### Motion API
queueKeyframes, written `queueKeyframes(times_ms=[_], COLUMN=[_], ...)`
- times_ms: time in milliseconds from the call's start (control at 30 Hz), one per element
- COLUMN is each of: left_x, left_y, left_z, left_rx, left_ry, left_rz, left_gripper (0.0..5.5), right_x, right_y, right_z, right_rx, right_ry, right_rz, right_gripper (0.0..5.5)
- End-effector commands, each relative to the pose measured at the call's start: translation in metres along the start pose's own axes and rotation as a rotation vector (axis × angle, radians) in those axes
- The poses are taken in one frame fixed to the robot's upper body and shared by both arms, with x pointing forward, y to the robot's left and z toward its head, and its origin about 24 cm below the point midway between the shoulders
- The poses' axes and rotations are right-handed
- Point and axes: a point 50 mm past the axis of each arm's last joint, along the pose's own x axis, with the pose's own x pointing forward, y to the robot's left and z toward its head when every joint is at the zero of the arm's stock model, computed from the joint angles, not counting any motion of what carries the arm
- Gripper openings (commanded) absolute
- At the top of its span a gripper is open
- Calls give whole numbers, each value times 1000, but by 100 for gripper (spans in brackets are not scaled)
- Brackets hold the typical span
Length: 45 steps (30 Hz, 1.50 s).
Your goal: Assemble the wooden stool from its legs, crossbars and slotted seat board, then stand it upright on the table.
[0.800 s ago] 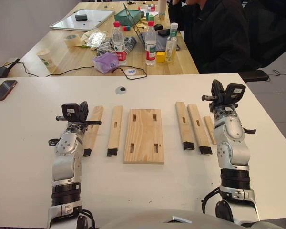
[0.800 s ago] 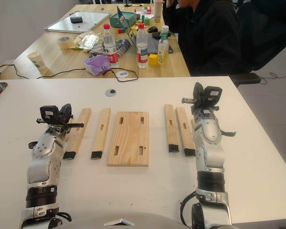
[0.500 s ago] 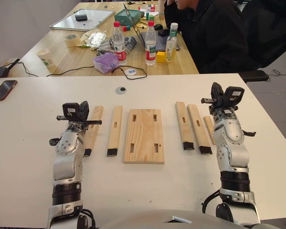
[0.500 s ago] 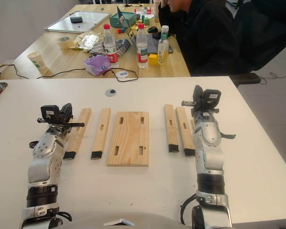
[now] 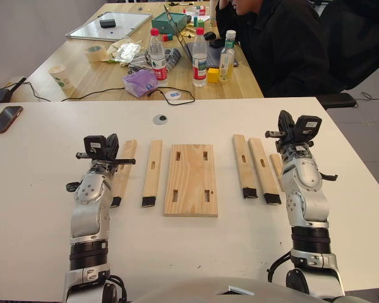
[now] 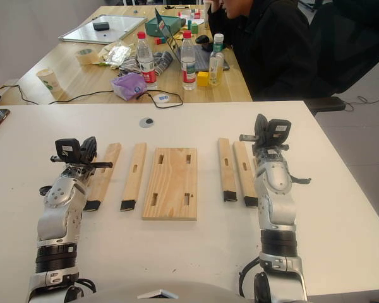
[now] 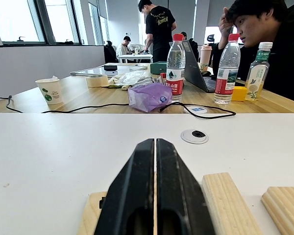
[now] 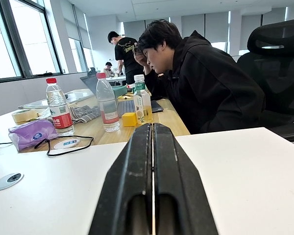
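Observation:
The slotted seat board [image 5: 191, 180] lies flat in the middle of the white table [image 5: 38, 189]. Two wooden legs [image 5: 152, 172] lie to its left, the outer leg [image 5: 124, 165] partly under my left arm. Two more legs [image 5: 242, 165] lie to its right, with a short crossbar [image 5: 277, 169] beside them against my right arm. My left gripper [image 5: 111, 146] hangs shut and empty just above a short crossbar left of the outer left leg [image 7: 230, 200]. My right gripper [image 5: 284, 124] is shut and empty over the table beyond the right crossbar's far end; its fingers [image 8: 152, 147] are pressed together.
A round cable grommet [image 5: 159, 118] sits in the table beyond the parts, and a phone [image 5: 4, 118] lies at the far left edge. Behind stands a wooden table with bottles [image 5: 199, 49], a purple pack [image 5: 141, 82] and clutter, where a person sits.
My right gripper has sunk slightly. The left arm and the wooden parts have hardly moved.

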Motion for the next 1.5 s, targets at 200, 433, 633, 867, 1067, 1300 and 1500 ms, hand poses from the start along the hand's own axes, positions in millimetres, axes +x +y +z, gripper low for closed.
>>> queueKeyframes(times_ms=[200, 433, 633, 867, 1067, 1300, 1500], left_x=[2, 2, -3, -5, -8, -18, -6], left_y=[1, 22, 57, 55, 57, 61, 60], left_z=[-4, -18, -39, -46, -53, -64, -39], left_rx=[17, 2, 11, -4, 0, -35, -59], left_ry=[29, 153, 393, 475, 518, 587, 439], left_rz=[3, 95, 164, 113, 105, 99, 71], left_gripper=[3, 38, 138, 199, 199, 199, 199], right_x=[-3, -3, -2, -4, -3, -3, -4], right_y=[2, 4, 4, 2, 2, 2, 2], right_z=[-4, -5, -6, -5, -5, -6, -8], right_rx=[7, 8, 11, 8, 7, 7, 7], right_ry=[10, 15, 15, 13, 13, 17, 21], right_rz=[1, 5, 0, -11, -10, -15, -17], right_gripper=[2, 0, 0, 0, 0, 0, 0])
